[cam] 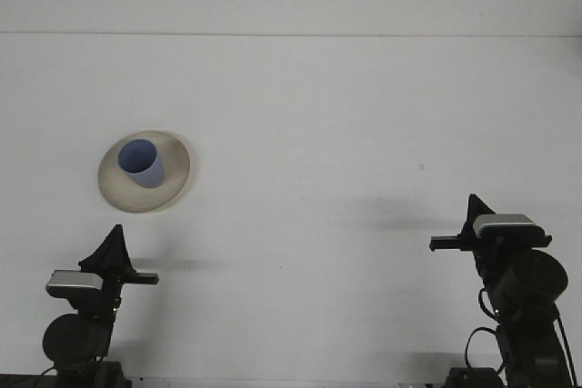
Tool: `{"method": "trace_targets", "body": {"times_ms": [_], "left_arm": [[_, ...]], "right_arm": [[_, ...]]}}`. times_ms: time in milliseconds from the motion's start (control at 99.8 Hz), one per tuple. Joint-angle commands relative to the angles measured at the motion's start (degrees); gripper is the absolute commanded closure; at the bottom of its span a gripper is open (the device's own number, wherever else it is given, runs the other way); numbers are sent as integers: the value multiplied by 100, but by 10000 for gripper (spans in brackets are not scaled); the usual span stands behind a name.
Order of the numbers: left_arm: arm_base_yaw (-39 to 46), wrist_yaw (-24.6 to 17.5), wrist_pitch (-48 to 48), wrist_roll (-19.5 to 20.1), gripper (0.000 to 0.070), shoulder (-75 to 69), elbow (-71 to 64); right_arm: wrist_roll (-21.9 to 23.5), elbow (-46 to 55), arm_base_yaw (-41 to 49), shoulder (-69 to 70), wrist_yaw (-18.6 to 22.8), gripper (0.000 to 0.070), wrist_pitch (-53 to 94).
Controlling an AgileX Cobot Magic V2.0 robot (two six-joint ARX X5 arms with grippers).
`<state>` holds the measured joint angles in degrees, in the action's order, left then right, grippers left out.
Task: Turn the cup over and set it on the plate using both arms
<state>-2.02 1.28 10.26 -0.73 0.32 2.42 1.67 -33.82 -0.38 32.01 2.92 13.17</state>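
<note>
A blue cup (pixel 141 163) stands upright with its mouth up on a beige plate (pixel 173 184) at the left of the white table. My left gripper (pixel 127 276) sits low at the bottom left, well in front of the plate and apart from it. My right gripper (pixel 450 243) rests at the bottom right, far from the cup. Neither gripper holds anything that I can see.
The white table (pixel 346 134) stretches back to a far edge near the top of the view. Both arm bases and their wrist cameras stand along the near edge.
</note>
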Motion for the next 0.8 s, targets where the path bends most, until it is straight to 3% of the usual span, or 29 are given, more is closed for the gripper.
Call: {"method": "trace_targets", "body": {"times_ms": [0,791], "left_arm": [[-2,0,157,-44,689,-13,-70],[-2,0,278,-39,689,-13,-160]], "right_arm": [[-42,-24,4,24,2,698,-70],[-42,-24,4,24,2,698,-74]]}}
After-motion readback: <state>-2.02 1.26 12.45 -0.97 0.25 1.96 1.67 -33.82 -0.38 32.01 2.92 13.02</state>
